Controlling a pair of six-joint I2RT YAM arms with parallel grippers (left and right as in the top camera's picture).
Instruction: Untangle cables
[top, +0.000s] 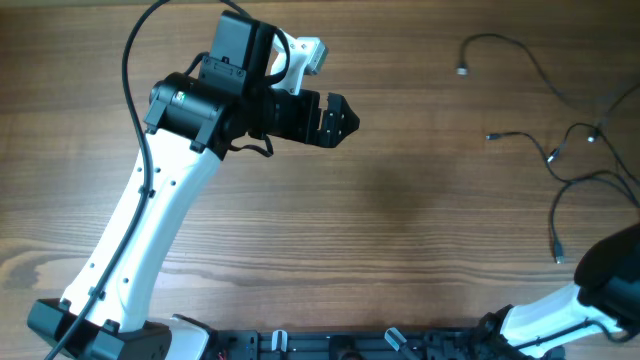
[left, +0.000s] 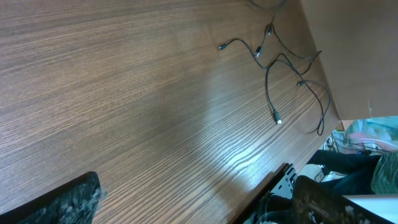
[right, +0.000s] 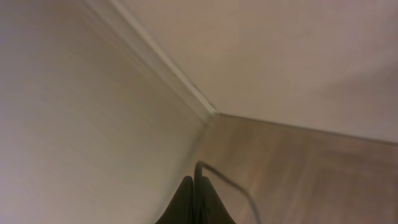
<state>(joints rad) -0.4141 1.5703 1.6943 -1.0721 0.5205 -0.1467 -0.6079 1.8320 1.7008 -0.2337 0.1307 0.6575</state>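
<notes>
Several thin black cables (top: 552, 155) lie in a loose tangle on the wooden table at the far right, small plugs at their ends. The left wrist view shows them far off, at the upper right (left: 260, 52). My left gripper (top: 345, 118) hovers over the table's upper middle, well left of the cables. It is open and empty (left: 199, 186). My right gripper (right: 196, 183) is shut on a thin black cable (right: 231, 185) that curves away from its tips. The overhead view shows only the right arm's black and white body (top: 612, 275) at the lower right; its gripper is out of that view.
A black rail (top: 350, 345) runs along the table's near edge. A plain brown board (left: 354, 50) stands behind the cables. The right wrist camera faces a pale wall corner (right: 208, 112) and a blurred strip of wood.
</notes>
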